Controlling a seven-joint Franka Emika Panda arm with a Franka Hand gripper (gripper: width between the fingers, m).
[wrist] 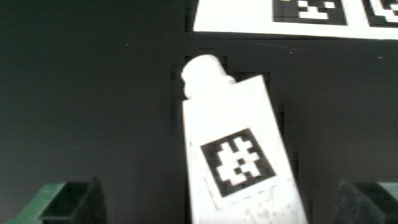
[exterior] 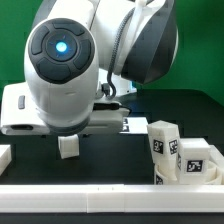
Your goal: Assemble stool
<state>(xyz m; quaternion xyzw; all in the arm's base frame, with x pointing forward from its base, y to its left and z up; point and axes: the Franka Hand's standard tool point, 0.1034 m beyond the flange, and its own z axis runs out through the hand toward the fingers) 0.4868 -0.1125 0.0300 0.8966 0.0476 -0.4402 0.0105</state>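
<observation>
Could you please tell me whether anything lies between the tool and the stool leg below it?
Nothing visible does. The wrist view shows the stool leg lying on the dark table between the fingers of the open tool, bare table on both sides; the marker board lies apart, past the leg's notched end.

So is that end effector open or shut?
Open: in the wrist view its fingers stand wide apart, clear of the leg between them.
</observation>
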